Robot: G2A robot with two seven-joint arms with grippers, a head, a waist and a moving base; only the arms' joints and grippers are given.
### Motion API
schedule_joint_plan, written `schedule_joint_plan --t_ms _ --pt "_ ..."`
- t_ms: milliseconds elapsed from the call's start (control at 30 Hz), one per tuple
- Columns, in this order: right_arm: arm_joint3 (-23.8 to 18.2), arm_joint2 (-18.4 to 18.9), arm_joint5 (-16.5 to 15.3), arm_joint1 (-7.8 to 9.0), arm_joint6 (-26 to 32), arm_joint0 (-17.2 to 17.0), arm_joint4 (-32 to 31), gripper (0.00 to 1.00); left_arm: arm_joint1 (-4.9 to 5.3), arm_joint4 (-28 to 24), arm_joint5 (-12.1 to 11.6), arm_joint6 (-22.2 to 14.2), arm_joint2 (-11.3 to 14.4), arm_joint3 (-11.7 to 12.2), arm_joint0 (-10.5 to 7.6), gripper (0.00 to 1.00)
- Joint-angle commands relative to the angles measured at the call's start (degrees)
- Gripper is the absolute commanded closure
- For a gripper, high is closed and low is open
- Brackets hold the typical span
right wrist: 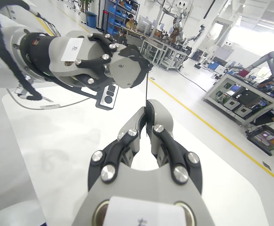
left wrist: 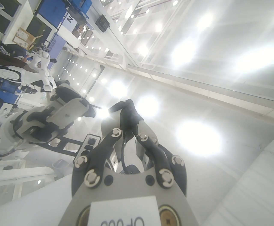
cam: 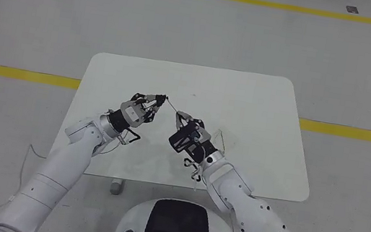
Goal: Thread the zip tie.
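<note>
The tie spans the air above the bench, one end pinched by the left claw, the other nipped in the right claw, pressed together on it. The strap is thin. An off-line pull could likely bend it or slide it through the pads, spoiling the aim at the slot.

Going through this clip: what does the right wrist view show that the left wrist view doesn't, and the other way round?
Right wrist view: the white table beneath both arms, and the zip tie stretched straight from the right gripper to the tip of the left gripper.
Left wrist view: bright ceiling lights overhead, and a dark strip, likely the tie's tail, curving back between the left gripper's fingers.
Both: the two grippers close together, tip to tip, each shut on the tie.
</note>
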Motion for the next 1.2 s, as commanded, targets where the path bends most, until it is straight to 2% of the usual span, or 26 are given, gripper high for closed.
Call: schedule_joint_plan --t_ms 0,33,67,100,133,167,333,633,700,767,867,967,1167 --pt "-0.3 0.5 0.5 0.32 0.1 -0.5 0.0 1.00 0.00 0.0 0.0 0.0 0.0 0.0 0.00 1.00" --pt "-0.5 0.9 0.9 0.54 0.2 -1.0 0.0 1.00 0.00 0.0 0.0 0.0 0.0 0.0 0.00 1.00" --pt "-0.7 1.4 1.3 0.71 0.2 -1.4 0.0 0.89 0.00 0.0 0.0 0.0 0.0 0.0 0.00 1.00" --pt "-0.9 1.9 1.6 0.89 0.3 -1.9 0.0 0.60 0.00 0.0 0.0 0.0 0.0 0.0 0.00 1.00" --pt "-1.3 2.7 2.1 1.13 0.3 -2.5 0.0 0.50 0.00 0.0 0.0 0.0 0.0 0.0 0.00 1.00" --pt "-1.6 3.3 2.5 1.29 0.3 -3.1 0.0 0.00 0.00 0.0 0.0 0.0 0.0 0.0 0.00 1.00" --pt "-4.4 7.3 5.7 1.61 0.8 -6.9 3.3 0.00 0.00 0.0 0.0 0.0 0.0 0.0 0.00 1.00" --pt "-4.4 7.4 5.6 1.61 0.8 -6.9 3.4 0.00 0.00 0.0 0.0 0.0 0.0 0.0 0.00 1.00" --pt "-4.3 8.3 4.7 1.55 0.4 -7.1 5.0 0.00 0.01 -0.3 -0.3 1.1 -0.3 -0.5 0.37 1.00" --pt "-4.4 9.6 4.3 1.63 0.2 -7.4 5.7 0.00 0.25 0.1 0.0 0.7 -1.0 -0.7 0.81 1.00" --pt "-5.0 11.9 3.1 1.78 0.3 -8.3 7.8 0.00 0.96 0.2 0.0 -1.8 -1.4 -0.8 1.85 1.00" --pt "-5.5 13.5 1.9 1.86 0.8 -8.8 10.0 0.00 2.12 1.5 0.0 -5.1 -0.9 -1.2 2.36 1.00" --pt "-5.5 13.5 1.9 1.86 0.8 -8.8 10.0 0.00 2.25 2.0 0.0 -5.1 -0.9 -1.4 2.34 1.00"
